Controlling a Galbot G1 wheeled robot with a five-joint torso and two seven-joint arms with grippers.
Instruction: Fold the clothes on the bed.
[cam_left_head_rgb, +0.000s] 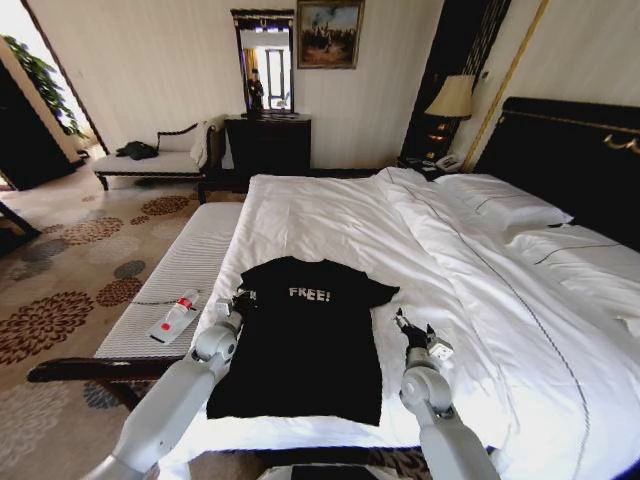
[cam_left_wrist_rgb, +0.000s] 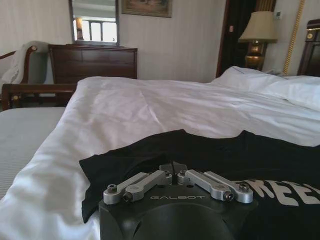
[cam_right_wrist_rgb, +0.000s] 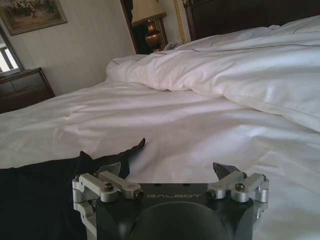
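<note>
Folding should start at the sleeves: left gripper, jaws pressed together, sits on the T-shirt sleeve; right gripper, jaws spread, beside the opposite sleeve on the bed.

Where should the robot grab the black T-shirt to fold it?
Probably by a sleeve. The T-shirt lies flat, chest up, on the bed, sleeves spread sideways. The left gripper, shut, sits at one sleeve; the right gripper, open, could come from the other side.
</note>
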